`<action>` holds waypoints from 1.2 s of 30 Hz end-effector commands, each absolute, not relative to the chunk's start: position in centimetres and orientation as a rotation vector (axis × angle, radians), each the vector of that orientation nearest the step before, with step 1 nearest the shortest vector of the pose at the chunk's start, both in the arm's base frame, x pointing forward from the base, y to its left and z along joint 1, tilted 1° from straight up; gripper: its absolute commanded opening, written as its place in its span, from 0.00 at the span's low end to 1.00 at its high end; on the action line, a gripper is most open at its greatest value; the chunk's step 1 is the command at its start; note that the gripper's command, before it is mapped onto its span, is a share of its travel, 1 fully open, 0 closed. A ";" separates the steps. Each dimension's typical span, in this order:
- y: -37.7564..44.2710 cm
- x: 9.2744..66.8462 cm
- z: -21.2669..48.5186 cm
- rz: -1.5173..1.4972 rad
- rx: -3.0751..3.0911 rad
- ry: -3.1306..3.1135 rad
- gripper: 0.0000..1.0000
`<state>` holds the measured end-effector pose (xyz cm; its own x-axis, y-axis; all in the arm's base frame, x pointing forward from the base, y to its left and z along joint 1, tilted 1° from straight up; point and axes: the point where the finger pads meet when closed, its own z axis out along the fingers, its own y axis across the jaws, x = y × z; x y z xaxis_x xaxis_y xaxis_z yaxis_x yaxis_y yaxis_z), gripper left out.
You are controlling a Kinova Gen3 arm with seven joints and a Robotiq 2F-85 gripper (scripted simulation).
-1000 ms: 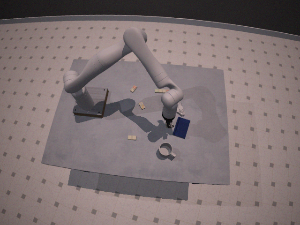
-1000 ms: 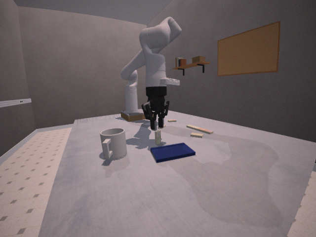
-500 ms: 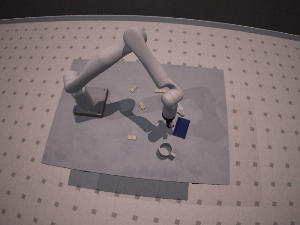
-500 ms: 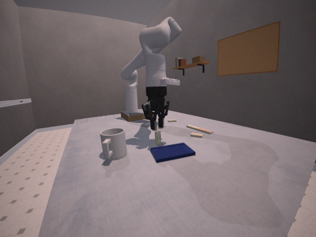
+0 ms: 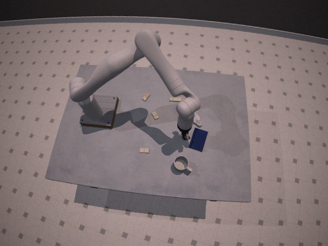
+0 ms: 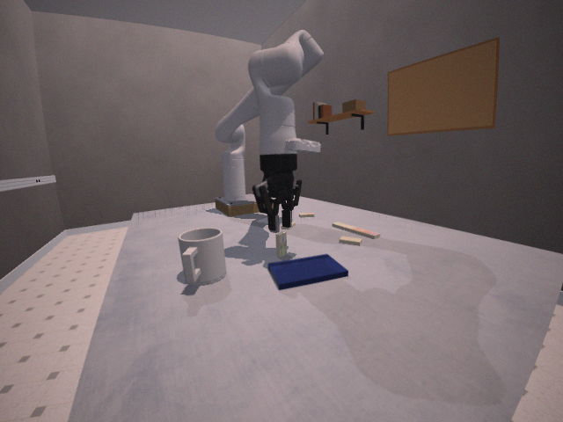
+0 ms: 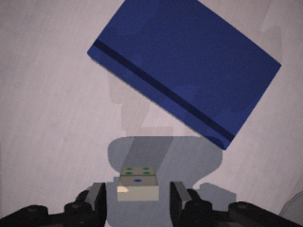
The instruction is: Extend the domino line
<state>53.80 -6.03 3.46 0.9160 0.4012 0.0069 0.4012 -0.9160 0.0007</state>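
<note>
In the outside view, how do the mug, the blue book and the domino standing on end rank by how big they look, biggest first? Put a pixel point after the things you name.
Blue book (image 5: 198, 139) (image 6: 307, 271) (image 7: 189, 61) and mug (image 5: 181, 163) (image 6: 202, 255): too close to rank.
Smallest: standing domino (image 6: 281, 244) (image 7: 137, 191).

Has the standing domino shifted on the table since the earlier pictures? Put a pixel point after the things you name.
No, the standing domino (image 6: 281, 244) (image 7: 137, 187) shows no visible shift: in the exterior view it stands upright just behind the blue book (image 6: 308, 271) (image 7: 185, 71), as before.
</note>
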 end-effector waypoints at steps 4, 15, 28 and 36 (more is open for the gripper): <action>-6.0 53.9 3.6 -0.014 -3.074 -0.644 0.47; -6.0 53.9 3.6 -0.014 -3.074 -0.644 0.47; -6.0 53.9 2.9 -0.014 -3.074 -0.644 0.47; -6.0 53.9 2.4 -0.014 -3.074 -0.644 0.47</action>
